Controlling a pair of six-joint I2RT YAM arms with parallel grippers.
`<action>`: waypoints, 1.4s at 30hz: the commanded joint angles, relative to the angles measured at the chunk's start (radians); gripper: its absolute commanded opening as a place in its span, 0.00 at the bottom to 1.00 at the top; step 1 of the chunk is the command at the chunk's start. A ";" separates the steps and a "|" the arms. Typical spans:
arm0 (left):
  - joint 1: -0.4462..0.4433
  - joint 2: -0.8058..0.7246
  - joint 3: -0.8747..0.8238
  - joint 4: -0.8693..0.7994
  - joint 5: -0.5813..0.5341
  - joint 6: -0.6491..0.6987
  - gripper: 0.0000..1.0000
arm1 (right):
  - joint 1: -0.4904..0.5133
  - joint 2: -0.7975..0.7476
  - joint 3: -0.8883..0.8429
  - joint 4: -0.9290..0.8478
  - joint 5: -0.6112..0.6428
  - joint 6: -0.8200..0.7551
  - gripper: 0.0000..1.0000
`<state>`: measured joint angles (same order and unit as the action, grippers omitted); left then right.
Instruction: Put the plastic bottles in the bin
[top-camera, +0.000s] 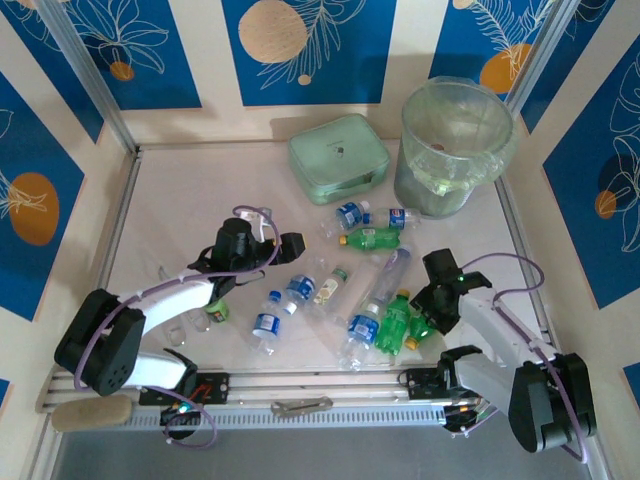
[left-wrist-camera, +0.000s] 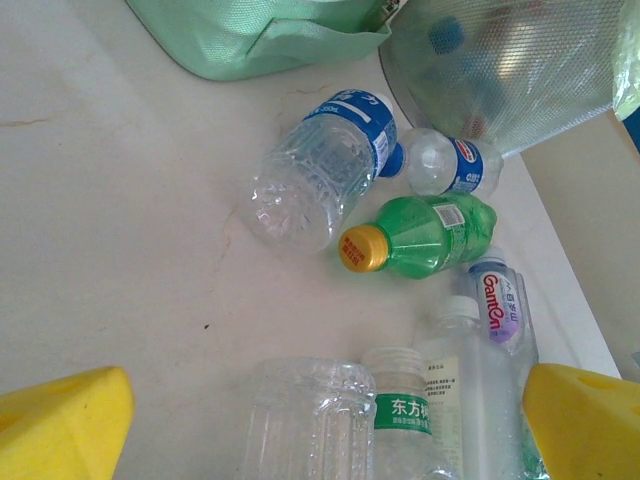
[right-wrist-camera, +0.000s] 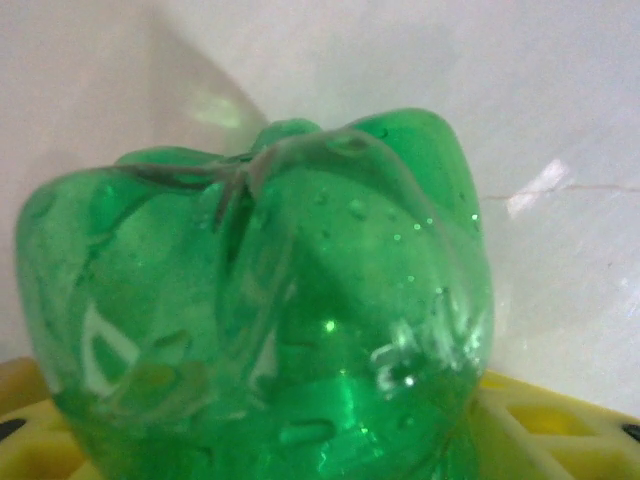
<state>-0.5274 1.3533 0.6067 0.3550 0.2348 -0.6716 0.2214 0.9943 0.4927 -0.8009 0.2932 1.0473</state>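
Observation:
Plastic bottles lie scattered mid-table: clear blue-labelled ones (top-camera: 350, 215) (top-camera: 265, 325), a long clear one (top-camera: 385, 280), green ones with yellow caps (top-camera: 375, 238) (top-camera: 393, 322). The bin (top-camera: 505, 150), a pale translucent lined bucket, stands at the back right. My right gripper (top-camera: 424, 322) is low at the front right, closing on a green bottle (right-wrist-camera: 270, 300) whose base bulges between the yellow fingers (right-wrist-camera: 560, 420). My left gripper (top-camera: 278, 233) hovers open left of centre; its yellow fingertips (left-wrist-camera: 60, 425) stand wide apart above a clear bottle (left-wrist-camera: 310, 420) and a green-labelled one (left-wrist-camera: 405, 420).
A flat mint-green case (top-camera: 338, 158) lies left of the bin. Small bottles (top-camera: 215, 310) sit beside the left arm. A metal rail (top-camera: 300, 415) runs along the front edge, and walls close in the table's left, back and right sides.

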 joint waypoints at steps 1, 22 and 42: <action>0.004 -0.019 -0.013 -0.011 -0.019 0.024 0.99 | -0.006 -0.052 0.047 -0.031 0.051 -0.043 0.57; 0.006 -0.071 -0.019 -0.067 -0.078 0.041 0.99 | -0.084 0.010 0.529 0.256 -0.025 -0.381 0.51; 0.010 -0.161 -0.021 -0.168 -0.146 0.072 0.99 | -0.109 0.517 1.246 0.584 0.048 -0.762 0.50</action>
<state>-0.5262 1.2182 0.5907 0.2222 0.1196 -0.6285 0.1307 1.4628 1.6749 -0.2951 0.2600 0.3893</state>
